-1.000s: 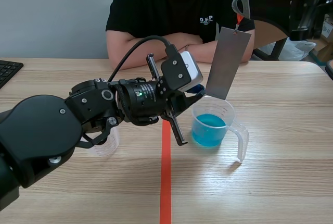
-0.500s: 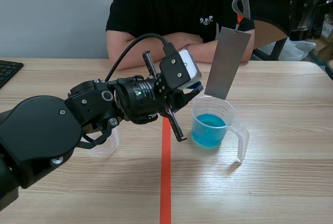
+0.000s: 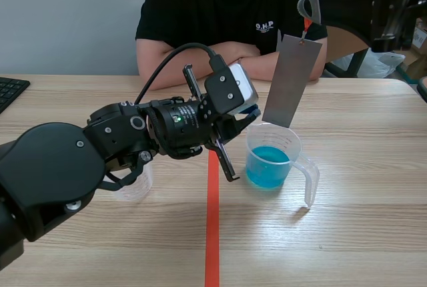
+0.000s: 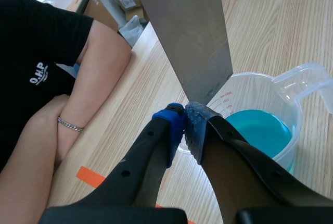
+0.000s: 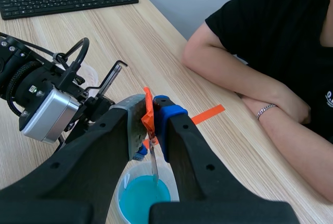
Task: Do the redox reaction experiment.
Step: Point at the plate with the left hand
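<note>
Right gripper (image 5: 150, 105) is clamping orange tag (image 5: 149, 121); plate (image 3: 292, 80) is hanging right of centre, over beaker (image 3: 294, 141) of blue liquid (image 3: 267, 165). Left gripper (image 4: 184, 125), closed empty, is hovering beside plate's lower corner

I see the measuring cup (image 3: 272, 160) just right of the tape line (image 3: 212, 220), liquid (image 3: 267, 165) inside. The metal sheet (image 3: 292, 80) hangs from my right gripper (image 5: 151, 112) over the cup's rim, my left gripper (image 4: 183, 117) at its lower edge. The person (image 3: 227, 7) sits behind
</note>
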